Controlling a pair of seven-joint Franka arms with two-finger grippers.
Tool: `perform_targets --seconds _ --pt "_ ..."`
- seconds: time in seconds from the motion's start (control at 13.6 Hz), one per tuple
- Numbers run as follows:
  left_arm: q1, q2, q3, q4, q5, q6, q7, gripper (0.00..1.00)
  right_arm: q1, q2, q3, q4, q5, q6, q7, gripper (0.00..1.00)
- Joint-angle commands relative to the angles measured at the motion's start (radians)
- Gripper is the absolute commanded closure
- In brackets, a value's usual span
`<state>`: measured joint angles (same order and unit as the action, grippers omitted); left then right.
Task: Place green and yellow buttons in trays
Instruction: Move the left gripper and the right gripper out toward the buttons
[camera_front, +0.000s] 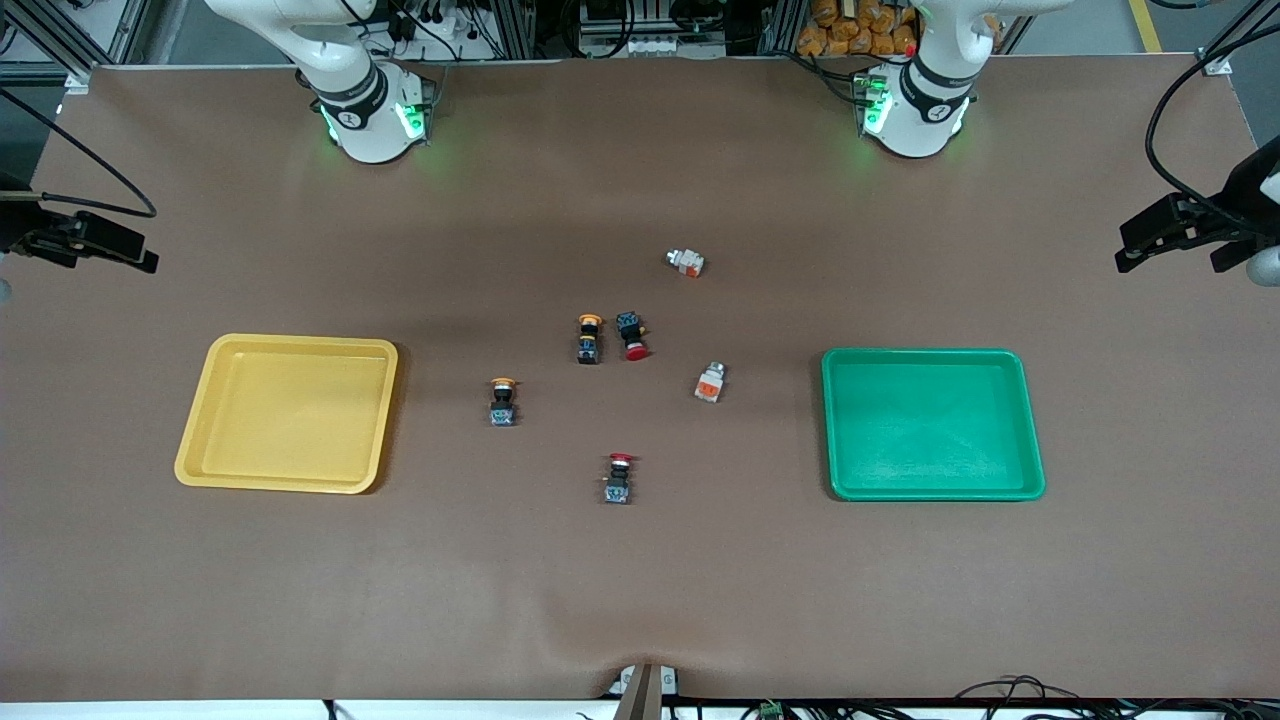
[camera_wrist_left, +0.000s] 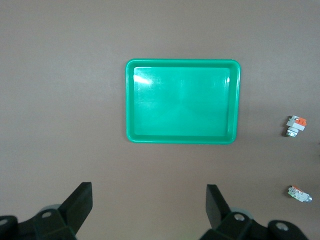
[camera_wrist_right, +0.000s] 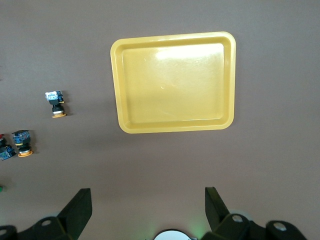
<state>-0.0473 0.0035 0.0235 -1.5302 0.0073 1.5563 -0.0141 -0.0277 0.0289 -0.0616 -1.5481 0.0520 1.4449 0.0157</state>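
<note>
The yellow tray (camera_front: 288, 412) lies toward the right arm's end of the table and the green tray (camera_front: 932, 423) toward the left arm's end; both are empty. Two orange-yellow capped buttons (camera_front: 589, 338) (camera_front: 503, 400) and two whitish-grey buttons (camera_front: 686, 262) (camera_front: 710, 382) lie on the table between the trays. My left gripper (camera_wrist_left: 149, 205) is open and empty, high over the table, looking down on the green tray (camera_wrist_left: 182, 101). My right gripper (camera_wrist_right: 148, 207) is open and empty, high over its own end of the table, looking down on the yellow tray (camera_wrist_right: 173, 81). Both grippers show in the front view.
Two red-capped black switches lie among the buttons, one (camera_front: 632, 335) beside an orange-yellow capped button, one (camera_front: 619, 477) nearer the front camera. The brown table mat (camera_front: 640, 600) is bare near the front camera. My black grippers hang over both table ends.
</note>
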Motion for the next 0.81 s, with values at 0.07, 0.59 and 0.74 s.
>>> perform_targets --seconds 0.07,0.59,0.74 --pt "-0.003 0.003 -0.013 0.012 -0.014 -0.015 -0.004 0.0 0.002 -0.006 0.0 0.008 0.009 -0.014 0.012 0.0" --pt "-0.019 0.071 -0.028 0.004 -0.021 -0.015 0.0 0.0 0.005 0.005 0.0 0.006 0.011 -0.012 0.012 0.0" --pt "-0.046 0.102 -0.048 0.002 -0.014 -0.012 -0.01 0.0 0.028 0.032 0.0 0.008 0.011 -0.003 0.0 0.0"
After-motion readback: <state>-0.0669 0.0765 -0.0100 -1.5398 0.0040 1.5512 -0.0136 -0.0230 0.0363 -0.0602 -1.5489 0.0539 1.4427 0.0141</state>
